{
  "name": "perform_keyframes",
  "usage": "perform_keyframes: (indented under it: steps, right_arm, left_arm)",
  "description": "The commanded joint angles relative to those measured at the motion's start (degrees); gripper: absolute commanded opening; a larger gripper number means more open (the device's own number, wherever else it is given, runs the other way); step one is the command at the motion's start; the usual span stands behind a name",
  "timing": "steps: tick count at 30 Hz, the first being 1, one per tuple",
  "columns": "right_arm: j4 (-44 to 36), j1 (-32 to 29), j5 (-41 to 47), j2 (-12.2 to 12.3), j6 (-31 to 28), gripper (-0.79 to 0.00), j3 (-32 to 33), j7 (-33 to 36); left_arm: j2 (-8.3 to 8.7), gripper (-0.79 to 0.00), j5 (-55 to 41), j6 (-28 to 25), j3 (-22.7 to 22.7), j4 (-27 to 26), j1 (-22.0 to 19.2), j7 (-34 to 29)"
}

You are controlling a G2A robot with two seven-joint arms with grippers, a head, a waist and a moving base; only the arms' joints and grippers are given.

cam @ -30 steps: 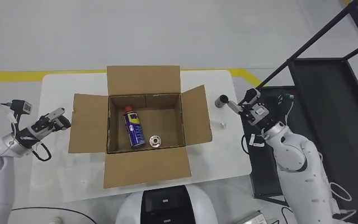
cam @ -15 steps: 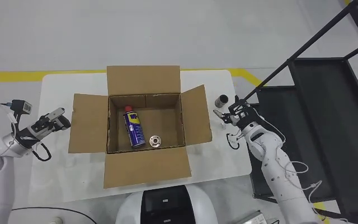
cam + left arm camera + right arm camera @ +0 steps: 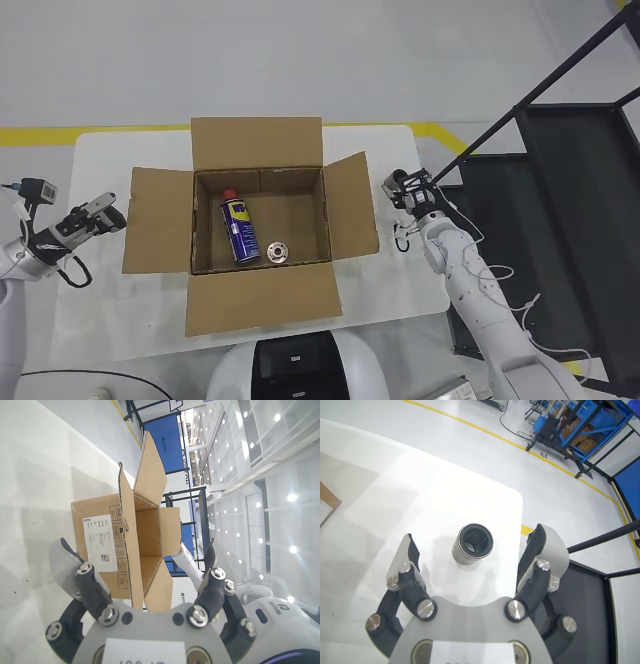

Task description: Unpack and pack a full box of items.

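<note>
Two items in labelled box [image 3: 257, 143] — can [image 3: 236, 228], perhaps flange [image 3: 277, 251]; right gripper [image 3: 473, 532] spread.

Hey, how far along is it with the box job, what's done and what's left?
Done: the box is open and a metal cylinder stands on the table beside it. In hand: the right claw hangs open over that cylinder, not gripping. To do: a spray can and a metal ring lie in the box; the left claw is open and empty.
</note>
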Motion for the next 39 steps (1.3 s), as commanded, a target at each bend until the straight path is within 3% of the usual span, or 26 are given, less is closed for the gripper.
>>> perform_keyframes:
  steps: [1, 21, 24, 30, 34, 36, 39]
  right_arm:
    - [1.82, 1.1, -0.18, -0.31, 0.67, 0.0, -0.92, -0.64]
    - [15.21, 8.93, 7.07, -3.71, 4.8, -0.006, -5.67, -0.15]
    - [16.61, 9.54, 7.54, -4.11, 4.82, -0.363, -6.28, -0.38]
    - [19.0, 10.91, 8.99, -5.04, 6.25, -0.668, -7.24, -0.2]
    - [20.4, 12.17, 9.83, -5.64, 7.29, -0.693, -7.75, 0.01]
    - [21.08, 12.81, 9.99, -5.84, 7.38, -0.782, -7.92, -0.27]
    - [22.01, 13.6, 10.01, -6.05, 7.49, -0.785, -8.11, -0.67]
  left_arm:
    - [0.0, 0.0, 0.0, 0.0, 0.0, 0.0, 0.0, 0.0]
    - [0.0, 0.0, 0.0, 0.0, 0.0, 0.0, 0.0, 0.0]
    - [0.0, 0.0, 0.0, 0.0, 0.0, 0.0, 0.0, 0.0]
    - [0.0, 0.0, 0.0, 0.0, 0.0, 0.0, 0.0, 0.0]
    - [0.0, 0.0, 0.0, 0.0, 0.0, 0.0, 0.0, 0.0]
    - [0.0, 0.0, 0.0, 0.0, 0.0, 0.0, 0.0, 0.0]
    - [0.0, 0.0, 0.0, 0.0, 0.0, 0.0, 0.0, 0.0]
